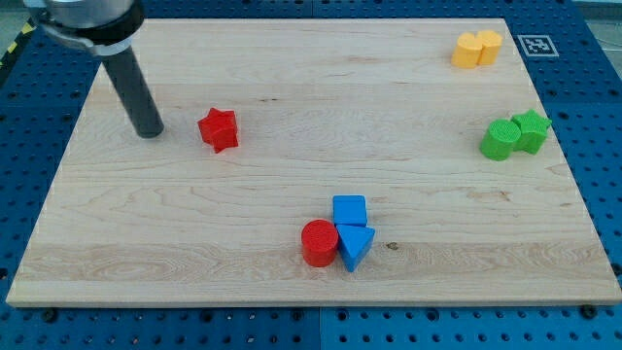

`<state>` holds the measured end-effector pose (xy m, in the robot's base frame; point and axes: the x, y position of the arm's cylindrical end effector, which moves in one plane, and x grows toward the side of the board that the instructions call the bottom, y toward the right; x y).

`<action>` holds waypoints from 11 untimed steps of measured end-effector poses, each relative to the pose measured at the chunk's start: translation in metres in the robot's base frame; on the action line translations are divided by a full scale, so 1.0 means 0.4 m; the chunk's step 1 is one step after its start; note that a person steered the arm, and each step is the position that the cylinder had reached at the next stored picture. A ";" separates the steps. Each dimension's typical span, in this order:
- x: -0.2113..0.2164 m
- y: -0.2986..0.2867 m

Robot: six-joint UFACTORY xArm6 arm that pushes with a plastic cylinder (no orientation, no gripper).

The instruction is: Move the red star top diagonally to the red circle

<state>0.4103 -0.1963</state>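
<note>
The red star (219, 128) lies on the wooden board at the view's upper left. The red circle (318, 243) stands low in the middle of the board, touching a blue cube (350, 210) and a blue triangle (356, 245) on its right. My tip (150, 132) rests on the board just left of the red star, with a small gap between them. The red star is up and to the left of the red circle, well apart from it.
Two yellow blocks (476, 48) sit together at the view's top right. A green circle (500, 140) and a green star (531, 129) sit together at the right edge. The wooden board (292, 87) lies on a blue perforated table.
</note>
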 end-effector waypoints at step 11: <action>0.208 0.321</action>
